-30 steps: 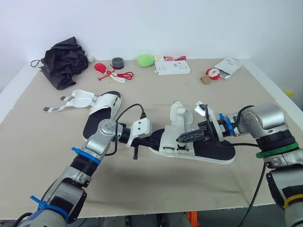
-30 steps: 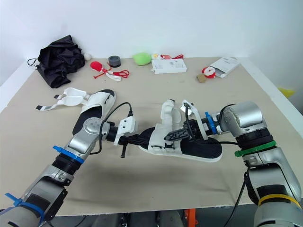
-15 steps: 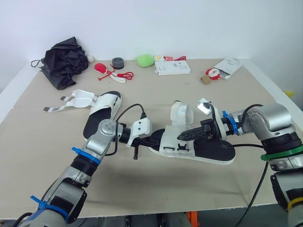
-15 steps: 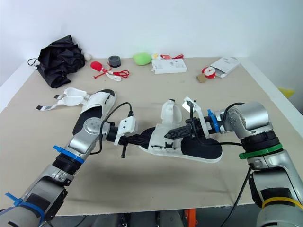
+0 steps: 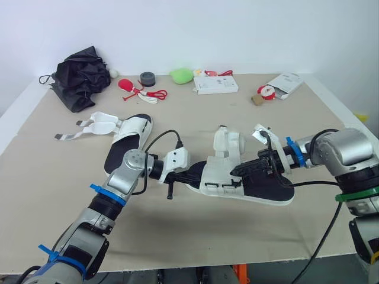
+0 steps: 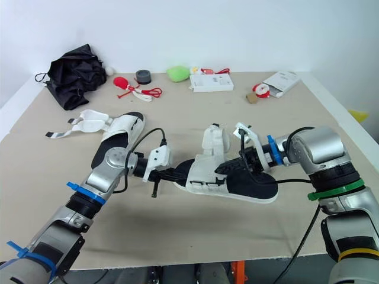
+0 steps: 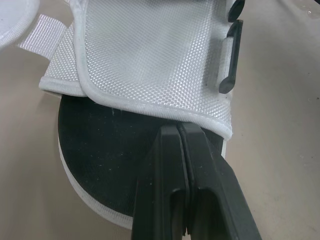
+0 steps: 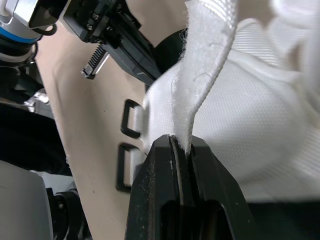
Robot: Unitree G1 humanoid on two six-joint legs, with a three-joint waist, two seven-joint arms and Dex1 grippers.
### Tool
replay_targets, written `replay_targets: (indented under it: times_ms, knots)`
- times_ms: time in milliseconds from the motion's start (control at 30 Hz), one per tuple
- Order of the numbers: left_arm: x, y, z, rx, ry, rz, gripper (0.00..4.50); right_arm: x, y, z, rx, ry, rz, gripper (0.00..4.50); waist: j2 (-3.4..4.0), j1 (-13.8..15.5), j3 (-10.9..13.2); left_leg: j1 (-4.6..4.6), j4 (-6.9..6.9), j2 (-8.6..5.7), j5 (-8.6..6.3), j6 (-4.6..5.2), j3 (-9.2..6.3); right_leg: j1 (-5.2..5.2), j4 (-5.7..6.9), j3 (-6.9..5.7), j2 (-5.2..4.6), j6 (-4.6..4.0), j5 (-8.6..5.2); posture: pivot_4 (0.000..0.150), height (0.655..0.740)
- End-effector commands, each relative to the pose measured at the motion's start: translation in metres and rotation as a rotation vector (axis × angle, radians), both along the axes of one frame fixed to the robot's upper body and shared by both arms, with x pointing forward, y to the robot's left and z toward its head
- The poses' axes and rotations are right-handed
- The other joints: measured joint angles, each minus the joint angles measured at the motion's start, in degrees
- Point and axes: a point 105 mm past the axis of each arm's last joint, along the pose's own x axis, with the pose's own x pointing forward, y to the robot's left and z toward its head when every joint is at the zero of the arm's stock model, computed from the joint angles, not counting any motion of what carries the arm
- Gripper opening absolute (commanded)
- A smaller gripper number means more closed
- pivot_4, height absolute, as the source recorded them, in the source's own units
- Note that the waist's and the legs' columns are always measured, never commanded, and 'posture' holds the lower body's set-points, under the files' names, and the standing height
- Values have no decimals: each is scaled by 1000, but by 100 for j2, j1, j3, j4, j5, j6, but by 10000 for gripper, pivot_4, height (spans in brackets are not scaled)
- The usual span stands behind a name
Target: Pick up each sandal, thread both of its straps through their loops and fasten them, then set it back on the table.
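The sandal in work (image 5: 266, 189), black sole and white upper, lies in the middle of the beige tabletop (image 5: 177, 236), nearest to the robot. The left claw (image 5: 195, 173) is at its toe end. In the left wrist view its fingers (image 7: 160, 180) are pressed together over the black insole, with the tips just at the hem of the white upper. I cannot tell whether they grip the sole's rim. The right claw (image 8: 180, 142) comes from the heel side and pinches a white strap (image 8: 202, 80) near its end, lifted above the upper. The two black loops (image 8: 125, 119) sit on the side of the upper toward the robot.

The step in hand seems to be the threading of this strap. To do it well, I think the strap should go flat, not twisted, and straight to its own loop, not the neighbour one. The pinch looks very close to the tip, so there may be little free end to enter the slot. A grip a bit further back could help. The left claw should hold the toe steady, otherwise the sandal may slide.

Further away on the left lies the second sandal (image 5: 129, 131), with its straps (image 5: 89, 124) open on the tabletop. At the far edge are a black bundle of fabric (image 5: 80, 76), a grey roll (image 5: 147, 78) and a white box (image 5: 215, 84)
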Motion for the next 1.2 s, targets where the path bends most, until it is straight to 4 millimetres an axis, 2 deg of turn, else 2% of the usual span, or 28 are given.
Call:
replay_targets:
  times_ms: [33,233,467,733,967,1100,1200]
  knots:
    - [-1,7,-22,69,65,30,0,-6,7,16,21,-28,35,704,0,0,0,0,0,0,0,0,0,0,0,0,0,0,0,1500,7400]
    - [-2,7,-23,68,69,30,0,-7,14,13,32,-23,28,704,1,0,0,1,0,4,0,0,0,0,1,0,-3,-2,0,1500,7400]
    - [-1,6,-23,68,69,27,0,7,14,22,64,10,-47,704,1,-1,-1,2,2,5,1,0,4,0,1,2,-1,1,3,1500,7400]
    - [-1,6,-24,70,71,29,0,4,25,33,135,120,-63,704,2,-1,-1,2,4,5,1,0,5,0,2,6,-4,-3,7,1500,7400]
    - [-2,6,-25,71,74,29,0,7,24,41,165,132,-82,704,2,-2,-1,2,6,6,3,1,6,0,2,6,-6,-5,13,1500,7400]
    - [-3,6,-26,72,75,28,0,5,22,34,139,124,-79,704,2,-2,-2,2,5,6,3,1,7,-2,2,13,-5,-5,14,1500,7400]
    - [-3,7,-26,73,75,28,0,5,17,22,105,126,-93,704,2,-2,-2,2,5,6,3,1,8,-1,2,19,-4,-4,14,1500,7400]
